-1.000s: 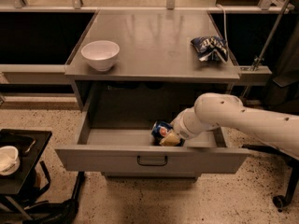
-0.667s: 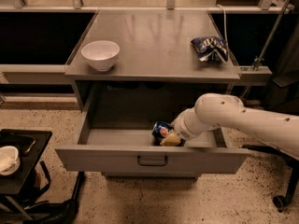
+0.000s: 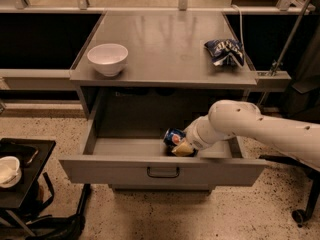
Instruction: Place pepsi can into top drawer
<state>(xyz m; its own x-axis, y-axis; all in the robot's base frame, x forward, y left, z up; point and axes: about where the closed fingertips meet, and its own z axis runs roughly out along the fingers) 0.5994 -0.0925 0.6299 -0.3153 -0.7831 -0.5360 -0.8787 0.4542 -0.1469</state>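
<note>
The top drawer (image 3: 115, 170) is pulled out wide, its grey front panel with a dark bar handle facing me. The pepsi can (image 3: 173, 137), dark blue with a round logo, is inside the drawer toward the right of centre. My gripper (image 3: 183, 147) reaches down into the drawer from the right on the white arm and is right against the can, its tan fingertips (image 3: 183, 149) just below and beside it. The drawer front hides the lower part of the can and gripper.
A white bowl (image 3: 107, 58) stands on the left of the grey counter (image 3: 160, 39). A wrinkly blue-and-white snack bag (image 3: 225, 51) lies at its right. A dark side stand with a white cup (image 3: 8, 170) is at lower left. A chair base (image 3: 302, 215) is at lower right.
</note>
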